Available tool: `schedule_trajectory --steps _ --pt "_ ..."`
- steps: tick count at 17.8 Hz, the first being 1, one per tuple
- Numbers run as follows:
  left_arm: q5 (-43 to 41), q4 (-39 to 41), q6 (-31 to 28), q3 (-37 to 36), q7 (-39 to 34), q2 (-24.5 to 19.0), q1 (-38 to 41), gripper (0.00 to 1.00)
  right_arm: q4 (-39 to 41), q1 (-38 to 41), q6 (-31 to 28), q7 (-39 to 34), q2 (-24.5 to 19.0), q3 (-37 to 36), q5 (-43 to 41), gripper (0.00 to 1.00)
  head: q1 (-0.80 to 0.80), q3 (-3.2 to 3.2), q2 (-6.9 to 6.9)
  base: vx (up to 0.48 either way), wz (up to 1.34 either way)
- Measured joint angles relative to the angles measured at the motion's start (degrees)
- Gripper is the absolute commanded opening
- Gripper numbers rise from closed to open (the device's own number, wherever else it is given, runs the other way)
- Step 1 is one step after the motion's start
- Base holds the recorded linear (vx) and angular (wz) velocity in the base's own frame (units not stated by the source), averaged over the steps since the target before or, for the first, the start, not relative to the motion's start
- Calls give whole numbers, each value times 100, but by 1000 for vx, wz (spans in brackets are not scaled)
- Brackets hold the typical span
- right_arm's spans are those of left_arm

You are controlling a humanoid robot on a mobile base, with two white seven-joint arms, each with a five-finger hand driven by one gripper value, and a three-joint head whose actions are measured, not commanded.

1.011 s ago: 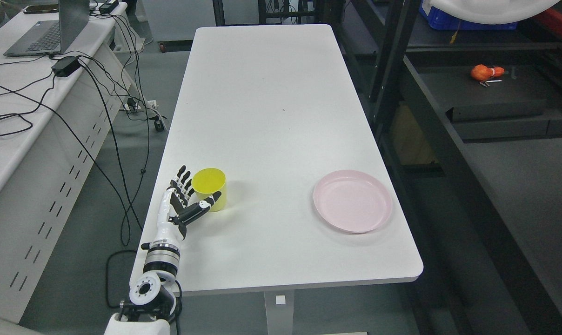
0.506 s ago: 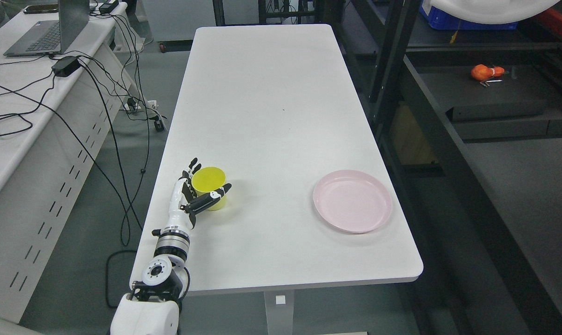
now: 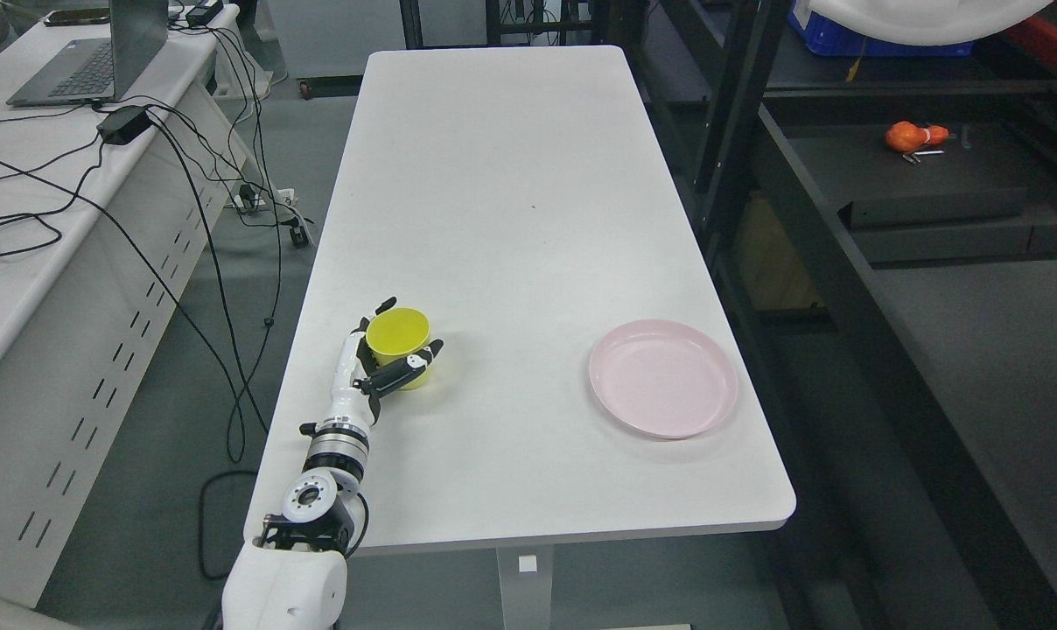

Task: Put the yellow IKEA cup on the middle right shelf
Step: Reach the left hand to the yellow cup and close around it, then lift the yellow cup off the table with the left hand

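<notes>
Lower left of frame: left hand (image 3: 373, 367), fingers (image 3: 403, 371) wrapped around yellow cup (image 3: 398, 346) on white worktop (image 3: 511, 219); pink plate (image 3: 663, 377) lower right. No legible writing.

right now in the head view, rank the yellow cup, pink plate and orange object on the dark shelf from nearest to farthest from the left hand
1. Yellow cup: inside the left hand, fingers curled around it, near the table's left edge.
2. Pink plate: to the hand's right, near the table's right edge.
3. Orange object: on the dark shelf, upper right.
</notes>
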State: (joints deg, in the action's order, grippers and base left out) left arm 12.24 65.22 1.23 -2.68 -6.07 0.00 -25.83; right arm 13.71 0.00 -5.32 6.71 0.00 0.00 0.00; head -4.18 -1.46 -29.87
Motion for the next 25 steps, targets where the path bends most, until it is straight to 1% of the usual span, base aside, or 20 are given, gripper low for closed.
schedule_trajectory --steps 1,2,3,6,8,15,19,25 --pt "19 -38 188 0 0 0 1 17 0 0 0 0 0 0 0 99 0 0 0 0 0" --pt "48 -69 378 4 0 0 14 4 0 0 0 0 0 0 0 99 0 0 0 0 0" --pt "93 -98 584 17 0 0 38 0 0 0 0 1 0 0 0 99 0 0 0 0 0" --pt "215 -131 1288 54 -1 0 157 0 0 0 0 1 0 0 0 99 0 0 0 0 0" --pt "266 -11 1518 55 -2 0 310 0 0 0 0 1 0 0 0 99 0 0 0 0 0" --pt "341 1010 1891 57 45 0 1073 0 0 -1 0 1 0 0 0 99 0 0 0 -4 0" --pt "355 1478 2099 124 71 0 1314 0 0 0 0 1 0 0 0 99 0 0 0 -56 -44" --pt "363 1984 2160 117 80 0 1528 0 0 1 0 1 0 0 0 99 0 0 0 -95 -69"
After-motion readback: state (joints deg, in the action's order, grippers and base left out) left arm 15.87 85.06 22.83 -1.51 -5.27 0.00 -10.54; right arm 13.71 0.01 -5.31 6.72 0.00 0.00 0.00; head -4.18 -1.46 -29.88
